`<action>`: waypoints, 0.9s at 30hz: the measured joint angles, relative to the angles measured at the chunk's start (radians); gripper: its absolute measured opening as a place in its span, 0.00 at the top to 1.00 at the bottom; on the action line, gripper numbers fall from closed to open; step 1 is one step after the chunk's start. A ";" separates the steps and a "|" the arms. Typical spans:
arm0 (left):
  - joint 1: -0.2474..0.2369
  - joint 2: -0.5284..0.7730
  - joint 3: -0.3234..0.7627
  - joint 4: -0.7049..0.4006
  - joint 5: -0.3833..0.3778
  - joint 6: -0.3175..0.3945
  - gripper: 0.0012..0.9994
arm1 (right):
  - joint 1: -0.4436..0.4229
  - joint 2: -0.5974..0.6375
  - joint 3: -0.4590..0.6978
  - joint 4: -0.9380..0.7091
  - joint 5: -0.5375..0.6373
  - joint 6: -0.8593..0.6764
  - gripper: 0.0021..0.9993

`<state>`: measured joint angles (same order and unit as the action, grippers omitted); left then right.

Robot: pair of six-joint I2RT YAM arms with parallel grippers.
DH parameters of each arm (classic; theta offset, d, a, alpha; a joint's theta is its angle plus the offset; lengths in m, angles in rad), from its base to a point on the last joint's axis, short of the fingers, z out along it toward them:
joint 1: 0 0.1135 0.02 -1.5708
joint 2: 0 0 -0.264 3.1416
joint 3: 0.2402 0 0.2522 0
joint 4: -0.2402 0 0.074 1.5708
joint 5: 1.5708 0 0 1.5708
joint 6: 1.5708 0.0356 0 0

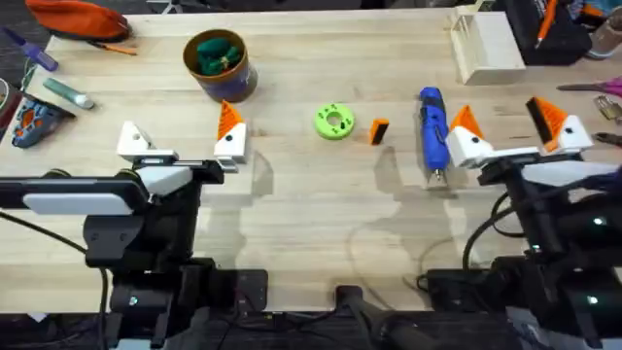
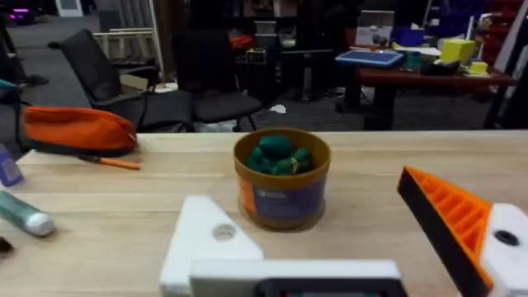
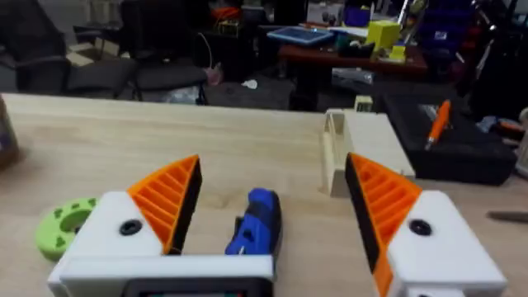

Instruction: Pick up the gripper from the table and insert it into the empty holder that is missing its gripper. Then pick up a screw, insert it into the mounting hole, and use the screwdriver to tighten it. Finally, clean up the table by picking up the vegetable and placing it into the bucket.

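The loose orange part (image 1: 379, 130) with its black end lies on the table, between a lime-green disc (image 1: 334, 122) and the blue screwdriver (image 1: 432, 131). My left gripper (image 1: 182, 138) is open; its left mount is the bare white holder (image 1: 133, 139) (image 2: 206, 239), and its other mount bears an orange finger (image 2: 450, 219). The bucket (image 1: 221, 63) (image 2: 280, 190) stands just beyond it, holding dark green lumps. My right gripper (image 1: 510, 128) (image 3: 276, 198) is open with both orange fingers on, the screwdriver (image 3: 257, 223) lying beside its left finger. The vegetable and any screw are out of view.
A pale wooden box (image 1: 486, 44) (image 3: 363, 144) sits at the back right. An orange pouch (image 1: 78, 19) (image 2: 78, 130) and small tools lie at the far left. Scissors and other tools sit at the right edge. The lime-green disc (image 3: 64, 224) lies left of the right gripper.
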<state>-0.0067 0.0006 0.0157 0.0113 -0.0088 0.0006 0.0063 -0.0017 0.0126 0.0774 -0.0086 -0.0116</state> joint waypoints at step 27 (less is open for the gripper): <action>0.000 0.857 0.926 -0.726 -0.122 0.004 0.01 | 0.000 0.824 1.028 -0.927 -0.007 -0.011 0.01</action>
<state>-0.0067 0.8581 0.9419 -0.7150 -0.1310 0.0047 0.0063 0.8220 1.0406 -0.8495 -0.0158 -0.0227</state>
